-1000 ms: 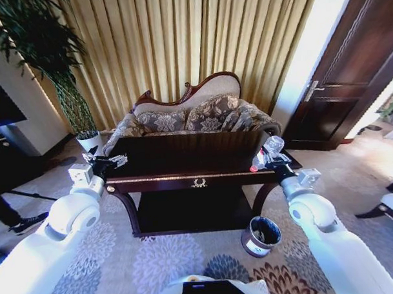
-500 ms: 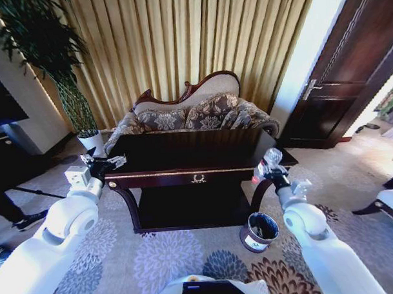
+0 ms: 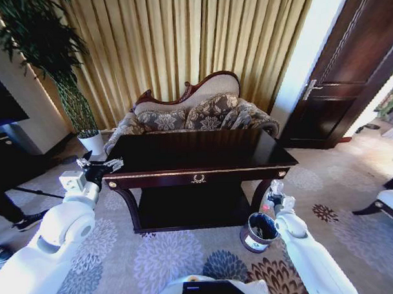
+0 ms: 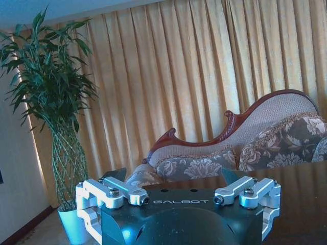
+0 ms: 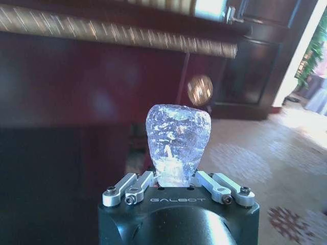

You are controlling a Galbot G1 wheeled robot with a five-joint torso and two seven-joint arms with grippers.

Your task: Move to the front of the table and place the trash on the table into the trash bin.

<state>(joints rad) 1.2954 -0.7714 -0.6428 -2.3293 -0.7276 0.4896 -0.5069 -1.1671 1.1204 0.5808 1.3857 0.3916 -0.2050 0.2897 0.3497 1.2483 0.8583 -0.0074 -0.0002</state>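
Note:
My right gripper (image 3: pixel 274 201) is low at the table's front right leg, just above the trash bin (image 3: pixel 258 235), a small round dark bin with a black liner on the carpet. It is shut on the trash, a small clear plastic bottle (image 3: pixel 273 193). In the right wrist view the bottle (image 5: pixel 178 138) stands up between the fingers of the right gripper (image 5: pixel 176 176), with the table's front rail (image 5: pixel 102 30) behind. The dark glossy table (image 3: pixel 197 153) is in front of me. My left gripper (image 3: pixel 107 166) hovers open at its front left corner, and the left gripper (image 4: pixel 173 176) holds nothing.
A patterned sofa (image 3: pixel 195 111) stands behind the table against gold curtains. A tall plant in a white pot (image 3: pixel 91 143) is at the back left, a dark door (image 3: pixel 349 71) at the right. A chair (image 3: pixel 389 205) sits at the right edge; open carpet lies around the bin.
My right arm has come down from the table's right front corner with the bottle, ending just above the bin. The left gripper drifted slightly left and lower.

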